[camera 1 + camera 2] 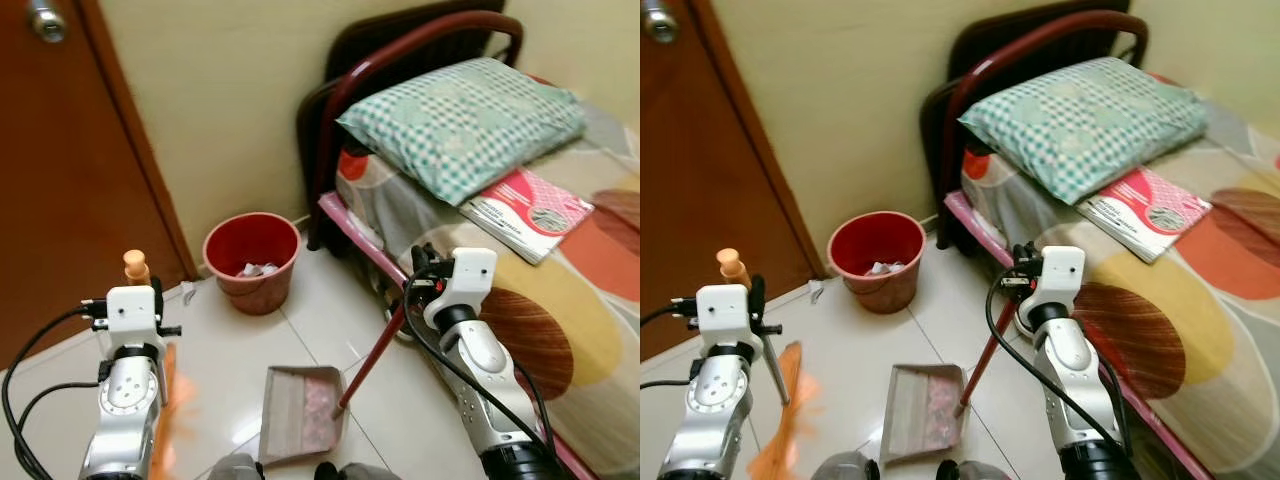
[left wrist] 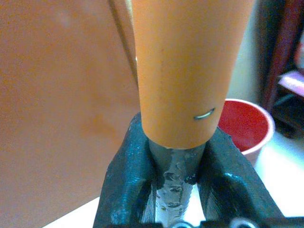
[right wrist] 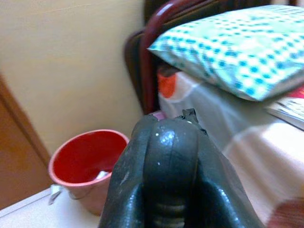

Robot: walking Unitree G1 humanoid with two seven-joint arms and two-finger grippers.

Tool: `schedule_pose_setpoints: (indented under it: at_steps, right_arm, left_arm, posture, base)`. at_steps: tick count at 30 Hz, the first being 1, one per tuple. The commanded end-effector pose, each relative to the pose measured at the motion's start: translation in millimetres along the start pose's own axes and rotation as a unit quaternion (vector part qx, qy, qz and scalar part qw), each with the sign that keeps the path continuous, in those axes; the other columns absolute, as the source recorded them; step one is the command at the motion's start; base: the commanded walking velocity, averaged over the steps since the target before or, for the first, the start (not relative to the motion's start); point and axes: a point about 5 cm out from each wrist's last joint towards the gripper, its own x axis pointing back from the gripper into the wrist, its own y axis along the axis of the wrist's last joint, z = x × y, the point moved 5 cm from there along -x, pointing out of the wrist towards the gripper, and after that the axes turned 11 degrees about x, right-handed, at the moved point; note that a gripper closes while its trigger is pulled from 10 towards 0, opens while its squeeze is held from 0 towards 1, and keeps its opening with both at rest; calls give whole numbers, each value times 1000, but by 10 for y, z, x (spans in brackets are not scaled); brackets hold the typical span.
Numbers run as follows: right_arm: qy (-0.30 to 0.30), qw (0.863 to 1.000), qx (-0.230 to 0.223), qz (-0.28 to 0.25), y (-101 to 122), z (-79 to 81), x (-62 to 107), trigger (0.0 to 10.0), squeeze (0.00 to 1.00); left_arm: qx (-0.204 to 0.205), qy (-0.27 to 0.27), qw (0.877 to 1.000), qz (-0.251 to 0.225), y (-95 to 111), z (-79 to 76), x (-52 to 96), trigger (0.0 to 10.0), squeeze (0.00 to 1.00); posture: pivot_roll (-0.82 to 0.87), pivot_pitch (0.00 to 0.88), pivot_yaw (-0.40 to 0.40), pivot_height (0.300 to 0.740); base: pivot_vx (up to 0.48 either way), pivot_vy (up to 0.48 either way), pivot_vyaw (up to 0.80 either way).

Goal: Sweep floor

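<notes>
My left gripper point(image 1: 140, 292) is shut on the broom handle point(image 2: 185, 71), whose orange top point(image 1: 136, 265) sticks up above the fingers point(image 2: 124, 180). The broom's orange bristles point(image 1: 785, 410) hang blurred below, over the tiled floor. My right gripper point(image 1: 424, 272) is shut on the top of the red dustpan handle point(image 1: 372, 358), its fingers point(image 3: 137, 171) pressed together. The grey dustpan point(image 1: 285, 415) rests on the floor between my arms with pinkish debris point(image 1: 320, 405) in it. A red bucket point(image 1: 252, 262) holding bits of crumpled paper stands by the wall, beyond the dustpan.
A brown door point(image 1: 60, 180) is at the left. A bed point(image 1: 560, 290) with a dark red metal frame point(image 1: 400, 50), a checked pillow point(image 1: 465, 115) and a magazine point(image 1: 528, 212) runs along the right, close to my right arm.
</notes>
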Motion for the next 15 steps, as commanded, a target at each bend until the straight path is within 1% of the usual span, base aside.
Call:
schedule_pose_setpoints:
  at_steps: [1,9,11,15]
  right_arm:
    - [-9,1000,4,-14,85,-45,-29,10000,0]
    - [-5,1000,8,-13,96,-36,-77,10000,0]
    - [-9,1000,10,-13,89,-57,-66,10000,0]
    - [-25,1000,13,-8,40,-115,-27,10000,0]
  left_arm:
    - [-2,4,1000,11,-52,35,33,10000,0]
    - [-4,6,1000,1,19,59,-28,10000,0]
    - [-3,11,1000,-2,45,90,-41,10000,0]
    - [-3,10,1000,-1,39,83,-52,10000,0]
  posture:
    - [54,74,-61,740]
    - [54,81,-63,740]
    - [54,81,-63,740]
    - [54,69,-61,740]
  base:
    - [0,401,0]
    - [0,401,0]
    - [0,405,0]
    - [0,402,0]
